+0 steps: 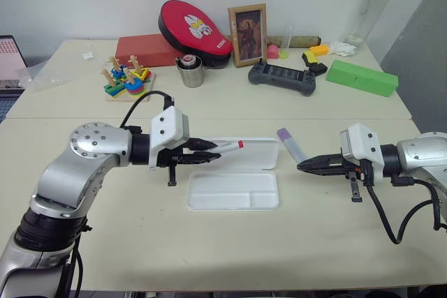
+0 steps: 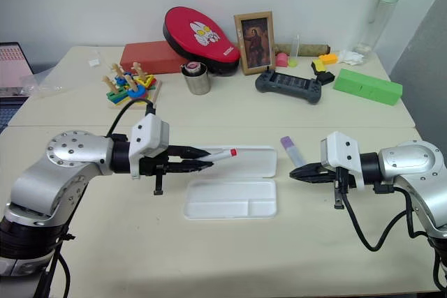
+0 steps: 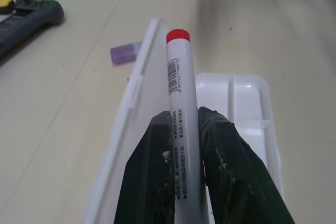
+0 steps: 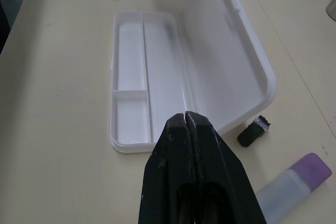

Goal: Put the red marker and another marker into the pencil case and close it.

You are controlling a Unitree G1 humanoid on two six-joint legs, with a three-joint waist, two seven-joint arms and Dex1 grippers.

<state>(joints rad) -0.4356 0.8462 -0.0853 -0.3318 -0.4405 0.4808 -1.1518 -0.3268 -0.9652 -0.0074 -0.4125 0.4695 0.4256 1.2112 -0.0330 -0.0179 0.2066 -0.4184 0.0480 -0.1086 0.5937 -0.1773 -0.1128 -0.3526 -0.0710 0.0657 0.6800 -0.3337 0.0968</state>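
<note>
The red marker (image 1: 228, 147) hangs above the table with my left gripper (image 1: 209, 150) shut on its barrel; its red end (image 3: 178, 35) points toward the right. Under it the white pencil case (image 1: 234, 192) lies open, its divided tray toward me and its lid (image 1: 257, 155) flat behind. The marker's tip is over the lid. The other marker, pale lilac with a purple end (image 1: 291, 144), lies on the table just right of the lid. My right gripper (image 1: 302, 166) is shut and holds nothing, hovering to the right of the case, close in front of the lilac marker (image 4: 293, 183).
A tiny black-and-grey piece (image 4: 254, 132) lies beside the lid's corner. Along the table's back stand a wooden stacking toy (image 1: 126, 79), a metal cup (image 1: 190, 72), a picture frame (image 1: 247, 34), a game controller (image 1: 283, 77) and a green box (image 1: 362, 77).
</note>
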